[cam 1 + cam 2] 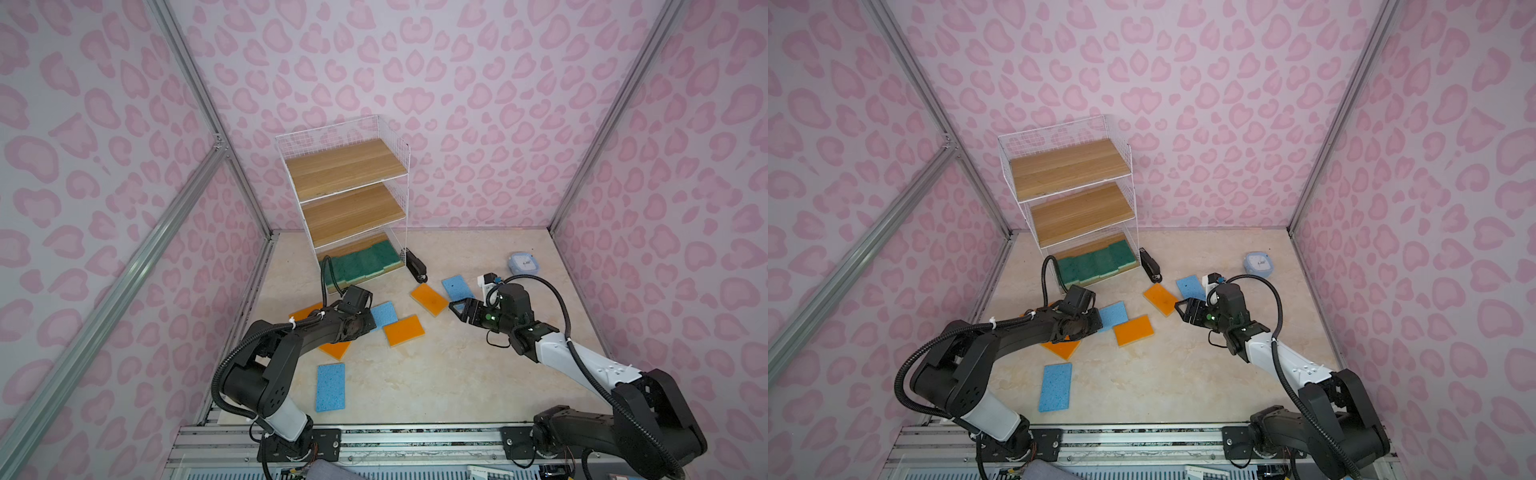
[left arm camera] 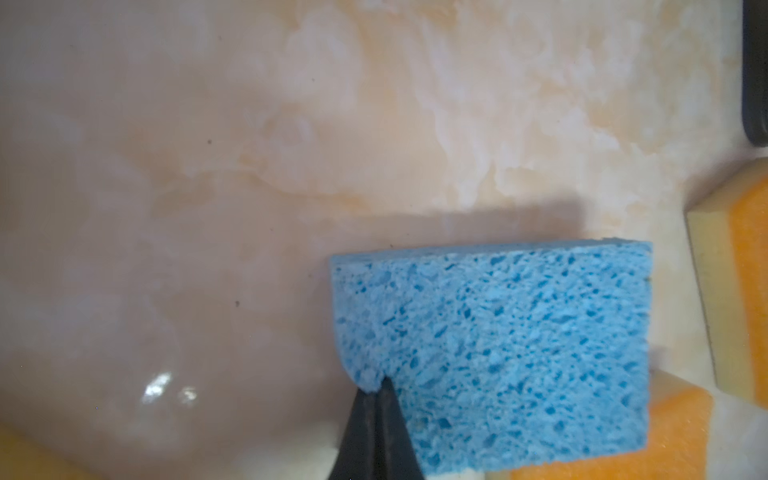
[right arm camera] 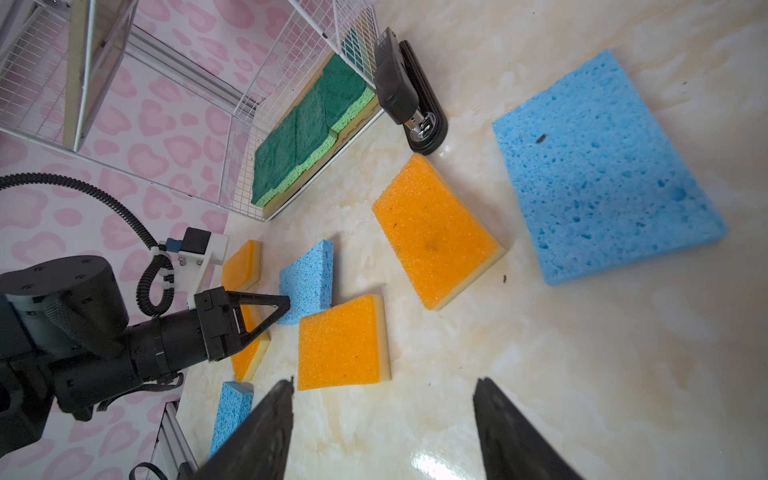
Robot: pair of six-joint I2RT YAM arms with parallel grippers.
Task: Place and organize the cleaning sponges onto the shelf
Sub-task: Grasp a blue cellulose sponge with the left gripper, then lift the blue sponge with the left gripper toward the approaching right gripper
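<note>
Pick-up step is proceeding: the left gripper (image 2: 376, 395) is standing fully closed, its jaws pinching one corner of a light blue porous sponge (image 2: 498, 345) that is lying in front of the shelf (image 1: 345, 166), one edge overlapping an orange sponge (image 2: 602, 436); whether the pad is lifting clear of the table (image 2: 208, 187) cannot be told. The right gripper (image 3: 384, 381) is hanging low to the front right of the shelf, jaws standing well apart and holding nothing. Four dark green sponges (image 1: 365, 262) are sitting in a row on the bottom tier of the shelf, while its middle and top boards are showing bare. Four orange and three light blue pads, counting the pinched one, are lying scattered before the shelf. A black stapler (image 1: 415, 266) is lying just beside the right foot of the shelf and a pale-blue rounded case (image 1: 522, 264) is sitting further off on that side; neither is forming part of the job. Judgement: the next move is calling for a lift clear of the neighbouring orange pads and a carry to a free board of the shelf; the grip is taking only a corner, so the soft pad is likely to droop or slip
</note>
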